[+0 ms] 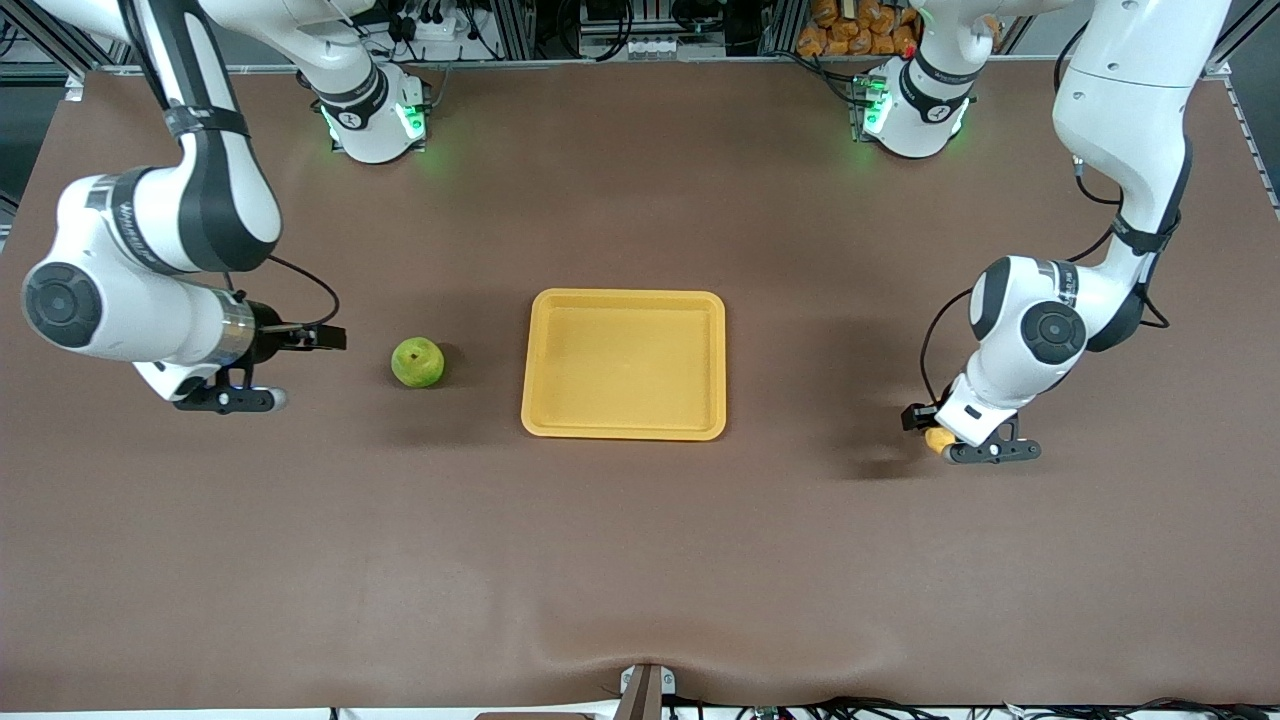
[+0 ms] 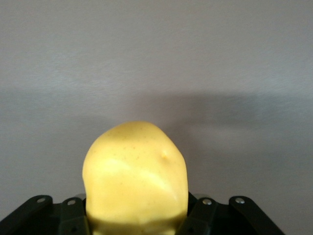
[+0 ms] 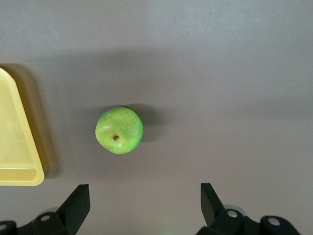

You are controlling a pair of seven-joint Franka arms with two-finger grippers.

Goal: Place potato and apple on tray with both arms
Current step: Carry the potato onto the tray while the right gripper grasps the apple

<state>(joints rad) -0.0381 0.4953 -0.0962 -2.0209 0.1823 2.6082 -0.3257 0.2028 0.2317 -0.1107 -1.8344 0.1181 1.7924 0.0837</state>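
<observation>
At the right arm's end of the brown tabletop (image 1: 640, 560), the right pincer (image 1: 300, 337) hangs in the air with its fingers (image 3: 76, 205) spread wide and nothing between them; in the right wrist view both black fingertips frame bare tabletop, and the apple (image 3: 119, 130) lies clear of them. The apple (image 1: 417, 361) rests on the tabletop between that pincer and the tray (image 1: 623, 363), near the tray but apart from it, its dark stem dimple turned upward. It is green with yellowish patches and casts a small shadow beside itself. The tray is a flat yellow rectangle with rounded corners and a low rim, lying about midway between the two arms, and nothing lies in it; one corner of it (image 3: 19, 171) shows in the right wrist view. Toward the left arm's end of the tabletop, well apart from the tray, the left pincer (image 1: 940, 432) is low over the tabletop with the potato (image 1: 938, 440) in it, only a small yellow-orange patch of which shows below the wrist in the front view. In the left wrist view the potato (image 2: 135, 178) fills the space between the black fingers, which are closed against its sides, with bare tabletop around it; whether it touches the tabletop cannot be told.
</observation>
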